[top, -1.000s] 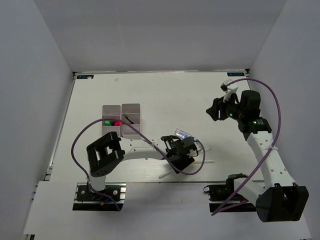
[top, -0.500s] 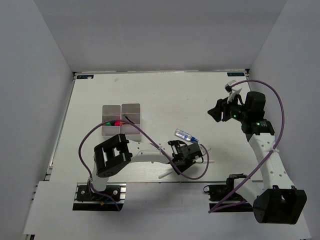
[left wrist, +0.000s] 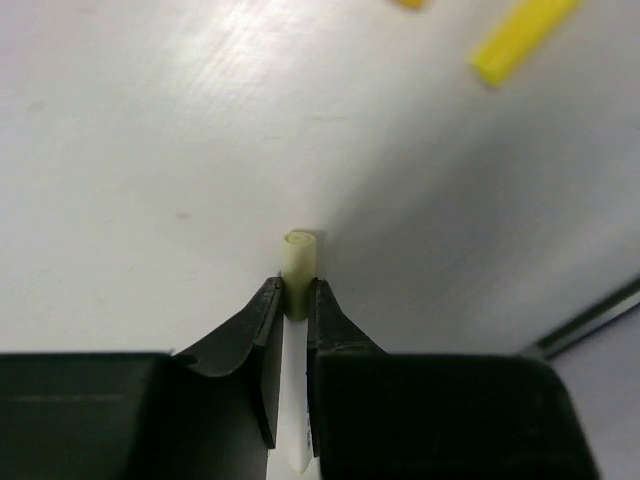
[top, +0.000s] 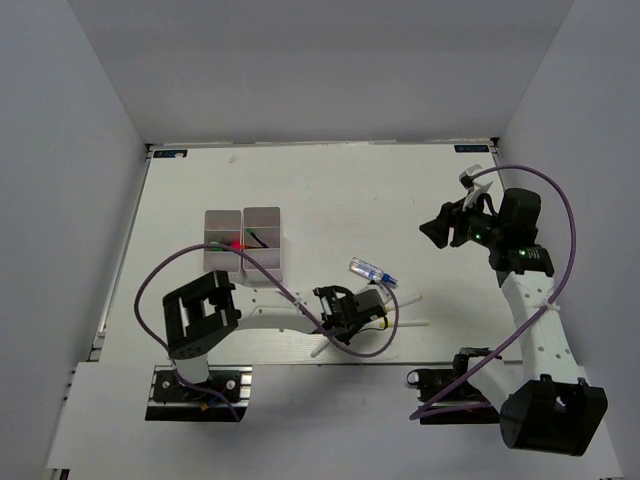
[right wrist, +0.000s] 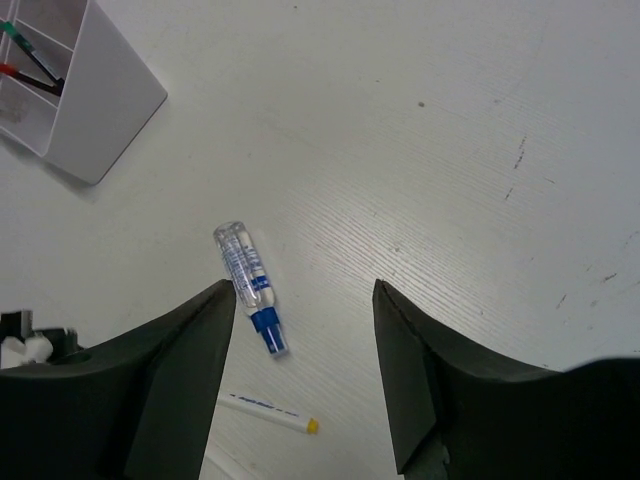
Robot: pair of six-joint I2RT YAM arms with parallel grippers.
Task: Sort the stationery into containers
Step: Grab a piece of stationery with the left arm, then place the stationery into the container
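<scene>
White stick (left wrist: 299, 255): thin, stiff, round rod, smooth and probably plastic; likely light and slippery. You have it near the front edge of the bench (left wrist: 150, 150), pinched close to one end by the left end effector (left wrist: 290, 297). A hold nearer mid-length would likely steady it. Right end effector (right wrist: 303, 295): spread, empty, raised to the back-right of the clear-blue tube (right wrist: 250, 285).

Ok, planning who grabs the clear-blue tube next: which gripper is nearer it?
Left. The left gripper, shut on the white stick, is just near-left of the tube; the right gripper hangs open, raised, farther right.
</scene>
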